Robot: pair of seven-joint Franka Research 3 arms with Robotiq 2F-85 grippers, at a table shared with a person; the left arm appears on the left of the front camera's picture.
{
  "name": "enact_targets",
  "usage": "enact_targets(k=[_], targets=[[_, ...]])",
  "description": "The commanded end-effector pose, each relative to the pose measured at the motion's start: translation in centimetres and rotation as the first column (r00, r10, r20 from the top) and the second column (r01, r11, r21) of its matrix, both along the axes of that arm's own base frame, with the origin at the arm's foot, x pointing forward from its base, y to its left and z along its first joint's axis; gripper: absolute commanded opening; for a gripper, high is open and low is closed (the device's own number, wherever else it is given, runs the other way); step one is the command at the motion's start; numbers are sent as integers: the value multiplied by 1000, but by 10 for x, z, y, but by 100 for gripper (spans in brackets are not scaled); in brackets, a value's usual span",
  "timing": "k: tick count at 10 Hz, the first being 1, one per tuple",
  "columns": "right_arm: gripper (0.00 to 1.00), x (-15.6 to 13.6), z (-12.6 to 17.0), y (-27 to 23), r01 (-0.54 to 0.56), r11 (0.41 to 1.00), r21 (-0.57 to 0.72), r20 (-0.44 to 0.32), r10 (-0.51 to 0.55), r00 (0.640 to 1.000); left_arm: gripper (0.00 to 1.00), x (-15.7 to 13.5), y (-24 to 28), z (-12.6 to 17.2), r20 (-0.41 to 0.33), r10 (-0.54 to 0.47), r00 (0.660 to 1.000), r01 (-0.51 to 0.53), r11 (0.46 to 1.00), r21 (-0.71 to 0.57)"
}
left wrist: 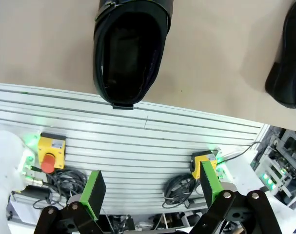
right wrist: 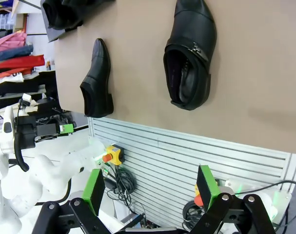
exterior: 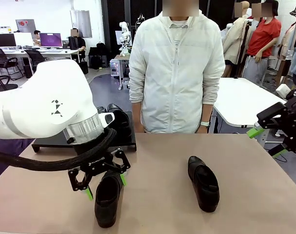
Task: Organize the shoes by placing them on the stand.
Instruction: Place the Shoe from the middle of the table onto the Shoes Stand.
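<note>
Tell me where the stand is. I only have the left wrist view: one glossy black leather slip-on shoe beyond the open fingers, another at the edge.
Observer: The low matte-black rectangular stand sits at the far-left corner of the tan table.
Operator: Anything on it?
Observer: Yes, black shoes rest on its top.
Operator: Right gripper?
Observer: The right gripper hangs open, raised near the table's right edge, apart from the second shoe.

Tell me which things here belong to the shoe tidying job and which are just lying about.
Job: left shoe, right shoe, stand, shoes already on it.
Lying about: yellow stop button, cables, folded clothes.
</note>
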State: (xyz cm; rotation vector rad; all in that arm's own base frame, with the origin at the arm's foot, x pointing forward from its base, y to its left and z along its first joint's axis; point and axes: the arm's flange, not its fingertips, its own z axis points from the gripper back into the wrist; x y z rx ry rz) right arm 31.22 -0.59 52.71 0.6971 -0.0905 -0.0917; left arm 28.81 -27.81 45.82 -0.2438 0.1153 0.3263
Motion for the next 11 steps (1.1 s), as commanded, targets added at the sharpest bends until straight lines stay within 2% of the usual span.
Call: enact_targets(k=[1,2,3,6,9,11], targets=[[100,2,4,-1,-17,1000,14,7,17,1000,100,18,-21,-16,151,-33,988,15,993,117],[100,2,4,-1,-17,1000,14,7,17,1000,100,37,-34,-30,244,-119,962,83,985,154],[100,2,4,-1,-17,1000,14,7,17,1000,100,49,-37,-41,284,-153,947,114,982,150],[100,2,4,-1,-17,1000,14,7,17,1000,100,60,-38,-62,323,-213,922,177,975,137],[100,2,4,-1,-17,1000,14,7,17,1000,100,74,-45,-93,246,-224,943,185,968,171],[100,2,4,-1,-17,1000,14,7,17,1000,100,75,-47,-103,213,-236,948,203,965,167]])
